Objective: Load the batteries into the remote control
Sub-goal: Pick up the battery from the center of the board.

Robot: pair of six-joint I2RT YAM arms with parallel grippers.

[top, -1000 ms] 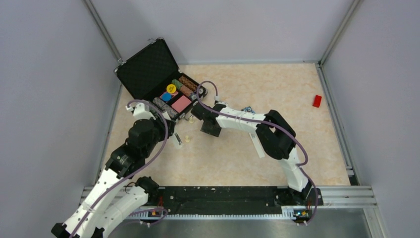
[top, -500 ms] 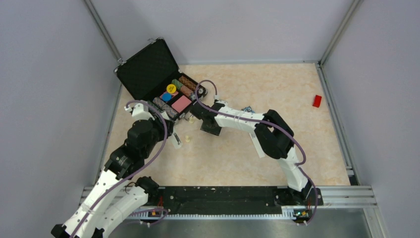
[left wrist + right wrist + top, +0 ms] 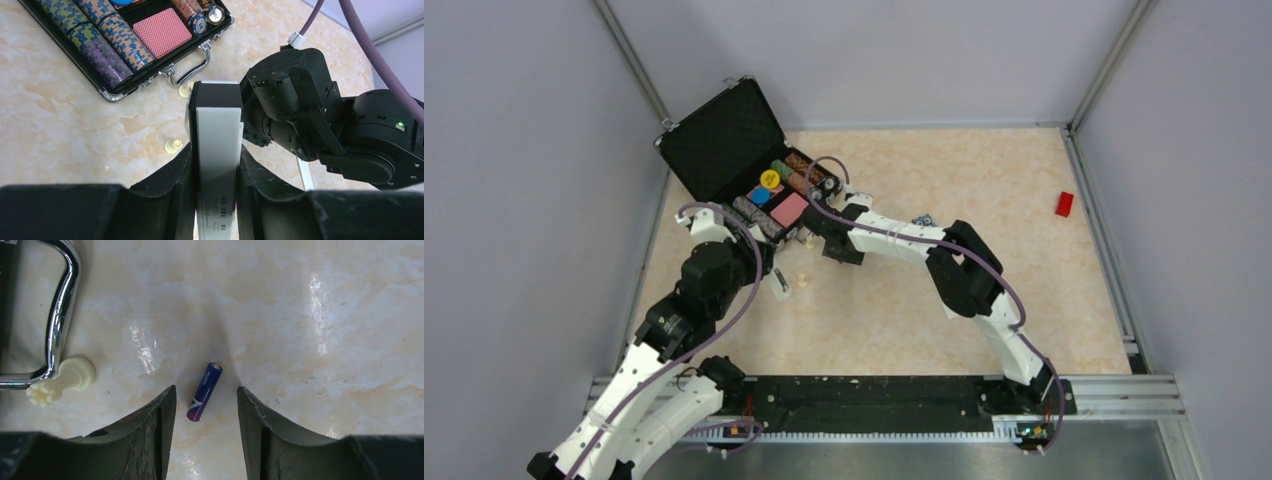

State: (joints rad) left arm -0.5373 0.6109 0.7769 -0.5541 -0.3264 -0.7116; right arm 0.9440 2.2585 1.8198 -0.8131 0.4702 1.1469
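Note:
My left gripper is shut on the remote control, a slim white bar with a dark far end that sticks out forward between the fingers. In the top view this gripper is left of centre, with the remote at its tip. In the right wrist view, one purplish-blue battery lies flat on the marble table. My right gripper hangs open above it, a finger on each side and neither touching. From above, the right gripper is just in front of the case.
An open black case of poker chips and cards stands at the back left, its chrome handle close to my right fingers. Cream chess pawns lie nearby. A small blue-and-black gadget and a red block lie to the right.
The right arm has shifted back and left toward the case, and its jaws have widened. The left arm and the remote have not moved.

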